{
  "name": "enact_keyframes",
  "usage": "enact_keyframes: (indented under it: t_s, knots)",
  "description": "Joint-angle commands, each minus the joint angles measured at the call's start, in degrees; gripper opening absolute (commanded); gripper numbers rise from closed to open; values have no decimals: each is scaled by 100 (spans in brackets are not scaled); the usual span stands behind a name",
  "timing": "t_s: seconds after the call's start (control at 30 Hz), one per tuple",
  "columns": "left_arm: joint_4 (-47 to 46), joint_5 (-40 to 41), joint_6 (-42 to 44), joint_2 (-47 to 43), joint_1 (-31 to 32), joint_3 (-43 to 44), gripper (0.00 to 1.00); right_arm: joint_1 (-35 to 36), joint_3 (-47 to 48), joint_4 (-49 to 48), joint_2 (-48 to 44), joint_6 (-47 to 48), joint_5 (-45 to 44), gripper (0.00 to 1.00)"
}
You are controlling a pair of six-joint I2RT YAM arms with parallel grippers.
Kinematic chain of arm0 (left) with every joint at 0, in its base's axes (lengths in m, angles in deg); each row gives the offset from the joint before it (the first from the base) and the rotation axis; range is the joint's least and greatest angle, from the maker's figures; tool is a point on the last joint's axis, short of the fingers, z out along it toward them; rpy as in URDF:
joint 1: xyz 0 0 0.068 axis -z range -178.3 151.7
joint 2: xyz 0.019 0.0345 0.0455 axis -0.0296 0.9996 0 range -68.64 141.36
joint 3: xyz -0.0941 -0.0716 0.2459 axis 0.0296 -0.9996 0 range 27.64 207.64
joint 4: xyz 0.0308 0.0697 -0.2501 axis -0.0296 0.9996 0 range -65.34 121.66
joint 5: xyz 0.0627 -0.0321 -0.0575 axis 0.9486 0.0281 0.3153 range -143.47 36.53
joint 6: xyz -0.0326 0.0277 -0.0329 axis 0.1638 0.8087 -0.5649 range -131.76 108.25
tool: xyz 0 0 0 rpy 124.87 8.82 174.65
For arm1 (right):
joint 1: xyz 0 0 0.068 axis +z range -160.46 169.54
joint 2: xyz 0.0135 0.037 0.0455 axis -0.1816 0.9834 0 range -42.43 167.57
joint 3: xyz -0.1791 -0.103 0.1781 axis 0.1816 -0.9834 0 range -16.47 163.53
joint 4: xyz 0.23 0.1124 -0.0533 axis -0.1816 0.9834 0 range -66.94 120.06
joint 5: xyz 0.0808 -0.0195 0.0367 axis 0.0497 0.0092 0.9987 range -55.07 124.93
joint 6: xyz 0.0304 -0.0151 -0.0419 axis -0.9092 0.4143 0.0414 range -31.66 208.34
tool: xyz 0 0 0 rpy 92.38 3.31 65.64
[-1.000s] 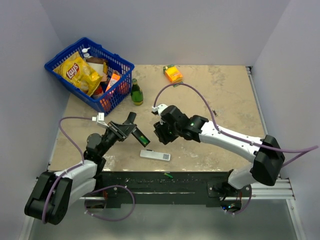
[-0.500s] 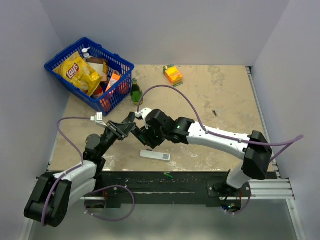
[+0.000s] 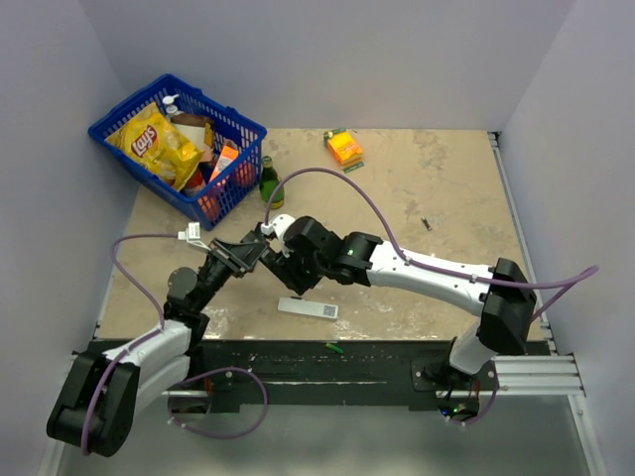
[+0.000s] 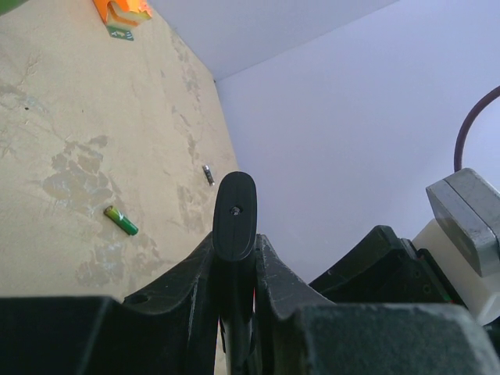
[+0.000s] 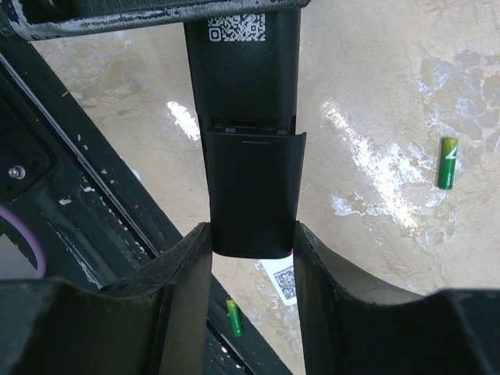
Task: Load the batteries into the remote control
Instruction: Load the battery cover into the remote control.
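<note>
My left tool (image 4: 234, 258) & right tool (image 5: 251, 234) hold one slim matte black bar-shaped remote (image 5: 244, 94) in the air over the beige table (image 5: 375, 78).
Left tool is clamped tight on one end. Right tool is partly closed, fingers pressed on both sides of the other end, at the back cover. One small green battery (image 5: 448, 162) lies on the table nearby; a second green battery (image 5: 233, 316) lies on the black base plate (image 3: 298, 359).

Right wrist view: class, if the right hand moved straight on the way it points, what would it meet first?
The remote control comes first: the right hand has it between its fingers. Past it, the hand would probably reach the table top.
</note>
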Motion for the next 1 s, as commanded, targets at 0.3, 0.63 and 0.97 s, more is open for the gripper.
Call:
enact_keyframes:
  t_s: [0.3, 0.63, 0.97]
  knots:
    - [-146, 13, -248, -172, 18, -41, 0, 122, 290, 9, 6, 280, -97, 22]
    - [-111, -127, -336, -145, 18, 11, 0, 175, 360, 88, 49, 421, -150, 22]
    - [-76, -5, -450, -339, 18, -41, 0, 228, 439, 246, 111, 325, -194, 22]
